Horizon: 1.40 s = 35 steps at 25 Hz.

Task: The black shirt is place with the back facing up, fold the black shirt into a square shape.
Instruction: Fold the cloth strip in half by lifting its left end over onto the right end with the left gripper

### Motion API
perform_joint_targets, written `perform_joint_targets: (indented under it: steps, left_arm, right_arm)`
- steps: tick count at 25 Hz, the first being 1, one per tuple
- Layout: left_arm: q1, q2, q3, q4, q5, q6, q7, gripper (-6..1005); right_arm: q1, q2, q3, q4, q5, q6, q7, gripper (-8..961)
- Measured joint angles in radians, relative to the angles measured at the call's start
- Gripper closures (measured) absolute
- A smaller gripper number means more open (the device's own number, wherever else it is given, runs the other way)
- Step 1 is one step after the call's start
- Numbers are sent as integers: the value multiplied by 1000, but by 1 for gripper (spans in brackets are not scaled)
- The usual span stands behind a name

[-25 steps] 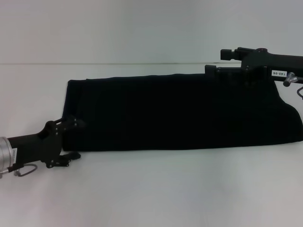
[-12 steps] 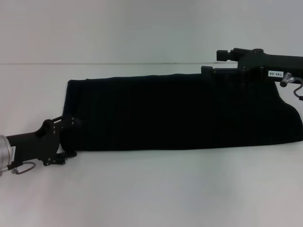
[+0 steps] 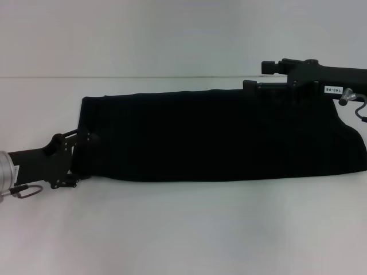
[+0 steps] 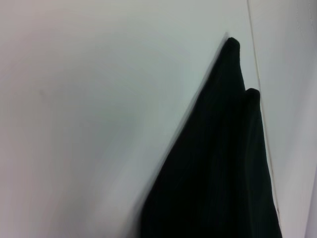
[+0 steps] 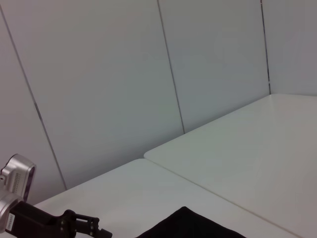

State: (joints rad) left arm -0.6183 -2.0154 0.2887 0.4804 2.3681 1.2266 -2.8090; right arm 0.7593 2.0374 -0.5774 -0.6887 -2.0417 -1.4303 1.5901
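Observation:
The black shirt (image 3: 218, 137) lies on the white table (image 3: 183, 229) as a long band running left to right. My left gripper (image 3: 80, 160) is at the band's near left corner, open, with one finger above the cloth and one below its edge. My right gripper (image 3: 259, 75) is open at the far edge toward the right end, its lower finger level with the cloth's rim. In the left wrist view the black shirt (image 4: 223, 168) ends in two pointed corners. The right wrist view shows a tip of the black shirt (image 5: 190, 225) and, farther off, the left gripper (image 5: 81, 224).
A seam between two tabletops runs just behind the shirt, with more white tabletop (image 5: 124, 74) beyond it. White tabletop stretches in front of the shirt. The shirt's right end reaches the picture's edge.
My left gripper has slid left and slightly farther from me along the shirt's corner. My right gripper shifted a little left a second ago and has since held still.

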Motion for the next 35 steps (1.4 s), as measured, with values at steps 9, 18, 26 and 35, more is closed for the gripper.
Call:
perform_joint_targets:
  steps: [9, 18, 26, 35]
  left_arm:
    - [-6, 3, 7, -3, 4, -6, 47, 36]
    - [-7, 6, 5, 5, 4, 65, 28, 35]
    - [17, 2, 4, 7, 12, 118, 9, 36]
    - [24, -5, 5, -7, 9, 100, 8, 35]
  right_arm:
    - [0, -2, -2, -2, 0, 0, 0, 53]
    - [1, -2, 2, -5, 0, 0, 1, 53]
    - [3, -2, 1, -6, 7, 1, -4, 53]
    - [19, -4, -3, -5, 17, 1, -5, 53]
